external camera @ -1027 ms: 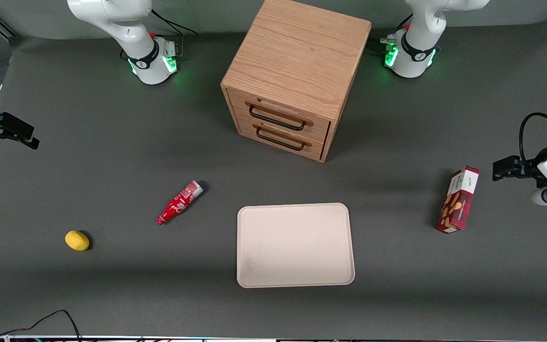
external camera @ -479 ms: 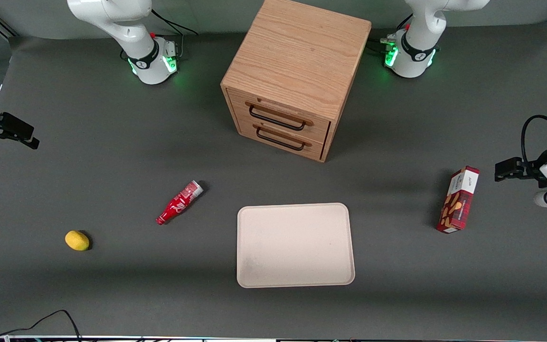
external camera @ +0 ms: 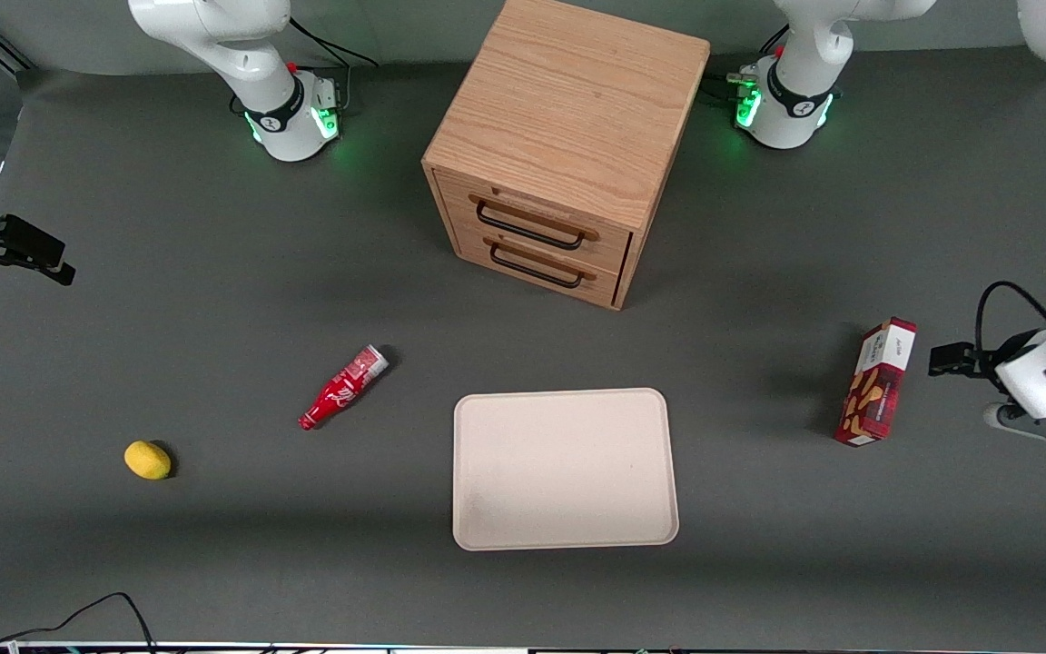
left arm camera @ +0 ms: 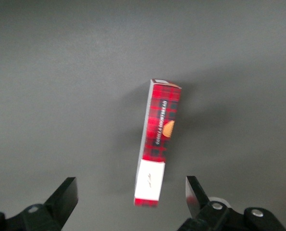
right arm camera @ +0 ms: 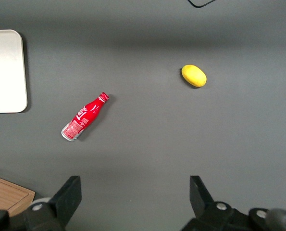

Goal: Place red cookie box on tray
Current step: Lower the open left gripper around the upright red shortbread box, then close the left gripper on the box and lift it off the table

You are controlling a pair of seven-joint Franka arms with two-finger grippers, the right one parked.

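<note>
Black fingers [left arm camera: 65,197] of the gripper [left arm camera: 130,198] are standing spread wide apart, holding nothing, and the gripper [external camera: 945,360] is hovering above the table at the working arm's end, just beside the red cookie box [external camera: 876,381] without touching it. In the left wrist view the red cookie box [left arm camera: 157,143] is lying on its narrow side on the grey table [left arm camera: 61,96], its white end panel pointing into the gap between the fingers and its plaid length running away from them — nothing is gripping it. Toward the middle of the table the tray [external camera: 565,469] is sitting flat, well apart from the box. Farther from the front camera than the tray, the wooden drawer cabinet [external camera: 565,145] is standing with both drawers shut. Toward the parked arm's end, a red soda bottle [external camera: 343,388] is lying on its side, and a yellow lemon [external camera: 148,460] is resting nearer the table's edge.
</note>
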